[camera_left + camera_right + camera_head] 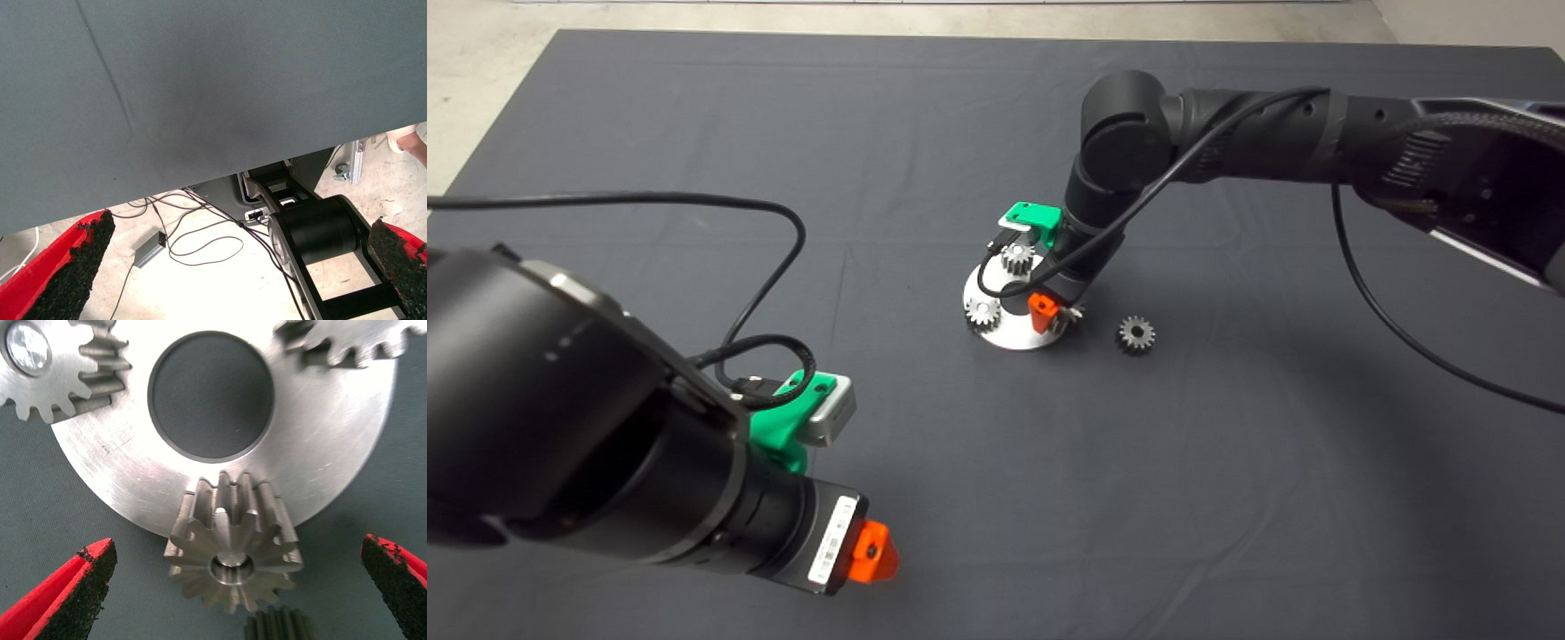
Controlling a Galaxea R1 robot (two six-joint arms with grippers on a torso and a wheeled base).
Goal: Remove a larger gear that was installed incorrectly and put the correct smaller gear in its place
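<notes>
Clearly the right end effector (233, 587) is open, its red fingers on either side of the larger gear (230, 543), a tall cone-like steel gear with slanted teeth, on the rim of the round silver plate (333, 447). If the fingers close off-centre, they may slip on the slanted teeth and tilt it. Counted: one larger gear, two silver spur gears (1016, 259) (982, 312), one smaller gear (1136, 334), dark grey, on the surface just beside. The left end effector (233, 267), open, waits apart.

We saw the larger gear (232, 550), cone-like with long slanted shiny teeth, sitting upright at the rim of a round steel plate (333, 447). The smaller gear (1136, 334), dark-toothed, lay flat on the mat just beside the plate.
</notes>
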